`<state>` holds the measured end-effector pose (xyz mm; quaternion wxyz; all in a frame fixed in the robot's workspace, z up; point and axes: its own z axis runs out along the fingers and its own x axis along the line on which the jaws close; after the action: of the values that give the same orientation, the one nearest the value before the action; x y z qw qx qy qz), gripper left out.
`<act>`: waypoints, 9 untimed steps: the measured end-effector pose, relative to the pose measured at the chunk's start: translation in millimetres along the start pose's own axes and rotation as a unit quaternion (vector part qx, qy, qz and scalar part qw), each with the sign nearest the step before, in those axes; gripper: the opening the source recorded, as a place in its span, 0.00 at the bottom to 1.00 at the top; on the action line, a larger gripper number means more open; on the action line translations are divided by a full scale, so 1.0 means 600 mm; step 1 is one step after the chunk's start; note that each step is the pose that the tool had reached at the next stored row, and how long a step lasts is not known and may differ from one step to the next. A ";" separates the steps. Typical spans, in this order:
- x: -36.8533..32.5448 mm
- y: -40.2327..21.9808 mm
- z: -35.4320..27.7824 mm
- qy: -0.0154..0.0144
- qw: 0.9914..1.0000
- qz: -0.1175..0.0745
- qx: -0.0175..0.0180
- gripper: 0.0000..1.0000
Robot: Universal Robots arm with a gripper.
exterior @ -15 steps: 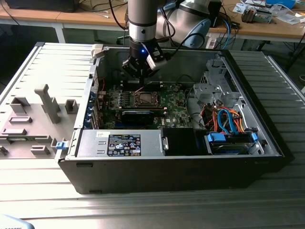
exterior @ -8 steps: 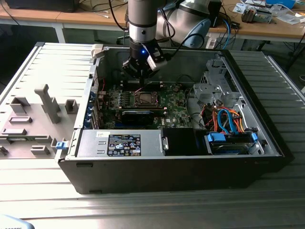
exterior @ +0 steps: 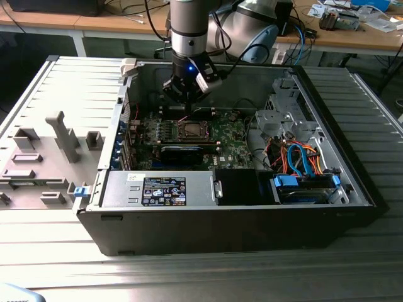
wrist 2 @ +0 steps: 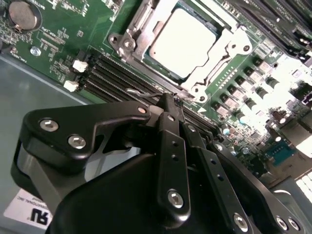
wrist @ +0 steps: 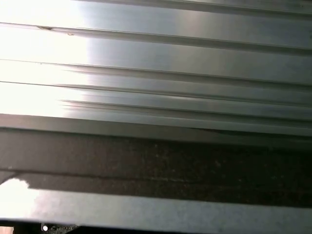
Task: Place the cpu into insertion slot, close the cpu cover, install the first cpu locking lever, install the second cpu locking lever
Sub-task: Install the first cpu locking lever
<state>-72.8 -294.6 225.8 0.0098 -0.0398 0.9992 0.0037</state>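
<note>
The open black metal computer case (exterior: pixel 352 182) lies on the ribbed table, green motherboard (exterior: pixel 230 148) inside. The black two-fingered gripper (wrist 2: pixel 168 100) hangs just beside the socket, jaws pressed together on a thin wire lever (wrist 2: pixel 141 90). The silvery square cpu cover (wrist 2: pixel 139 29) lies closed around the dull grey square cpu (wrist 2: pixel 183 41), seated in its slot.

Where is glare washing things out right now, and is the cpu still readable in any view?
In the second wrist view, glare blows out the board's edge, but the cpu inside the cpu cover reads clearly, its top bright; the fingers sit dark in the foreground. In the first wrist view, the ribbed metal surface is overexposed. The exterior view is evenly lit, the gripper shadowed.
</note>
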 end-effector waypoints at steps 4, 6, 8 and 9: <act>-0.010 -0.001 0.004 0.000 1.000 -0.001 0.000 0.11; -0.015 -0.001 0.009 0.000 1.000 -0.001 0.000 0.11; -0.018 -0.002 0.015 0.000 1.000 -0.001 0.000 0.11; -0.019 -0.002 0.018 0.000 1.000 -0.001 0.000 0.11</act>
<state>-61.0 -294.6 215.2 0.0095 -0.0412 0.9991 0.0037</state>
